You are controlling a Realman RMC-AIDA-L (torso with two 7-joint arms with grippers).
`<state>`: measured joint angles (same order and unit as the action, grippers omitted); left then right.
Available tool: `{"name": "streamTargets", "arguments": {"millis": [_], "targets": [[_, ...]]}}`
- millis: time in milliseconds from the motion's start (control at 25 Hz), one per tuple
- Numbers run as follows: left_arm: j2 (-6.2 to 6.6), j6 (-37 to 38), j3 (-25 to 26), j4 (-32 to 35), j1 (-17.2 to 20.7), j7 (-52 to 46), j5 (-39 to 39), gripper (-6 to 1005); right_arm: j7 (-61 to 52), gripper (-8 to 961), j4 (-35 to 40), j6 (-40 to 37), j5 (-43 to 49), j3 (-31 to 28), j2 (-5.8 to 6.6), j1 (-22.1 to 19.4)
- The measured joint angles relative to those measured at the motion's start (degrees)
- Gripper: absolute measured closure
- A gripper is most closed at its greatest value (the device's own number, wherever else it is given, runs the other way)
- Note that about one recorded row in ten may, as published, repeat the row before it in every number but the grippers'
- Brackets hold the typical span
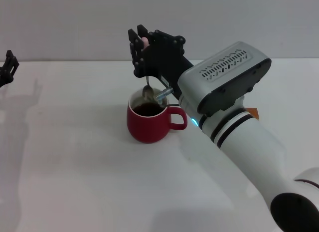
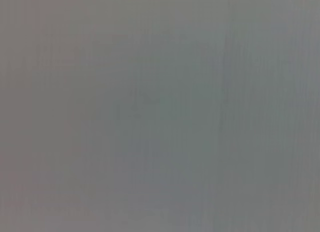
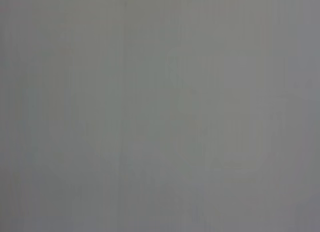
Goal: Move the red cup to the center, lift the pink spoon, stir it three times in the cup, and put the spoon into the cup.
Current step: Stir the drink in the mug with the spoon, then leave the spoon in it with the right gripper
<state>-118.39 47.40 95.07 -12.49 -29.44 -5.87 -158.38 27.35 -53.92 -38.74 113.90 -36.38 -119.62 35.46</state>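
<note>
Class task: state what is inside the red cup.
Inside the red cup: dark liquid and the pink spoon's bowl, held upright by the right gripper. The cup's bottom is covered by liquid. The left gripper is parked aside.

My right arm [image 1: 259, 157] is glossy white, thick and rounded, with black bands at the joint and a small cyan light beside them. A grey vented housing [image 1: 229, 75] caps the wrist. The right gripper [image 1: 141, 45] is matte black with visible screws. At far left, my left gripper [image 1: 7, 68] is black too.

red cup [image 1: 148, 123] (mid-table), open table [image 1: 75, 157] around
</note>
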Motion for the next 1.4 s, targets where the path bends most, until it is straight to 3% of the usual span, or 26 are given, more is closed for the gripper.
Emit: {"name": "streamTargets", "arguments": {"millis": [1400], "targets": [[-0.08,-0.2,0.3,-0.1,-0.5,0.0,0.0,170,-4.2,820,5.7,4.1,-0.5,2.6,-0.09,0.8]]}}
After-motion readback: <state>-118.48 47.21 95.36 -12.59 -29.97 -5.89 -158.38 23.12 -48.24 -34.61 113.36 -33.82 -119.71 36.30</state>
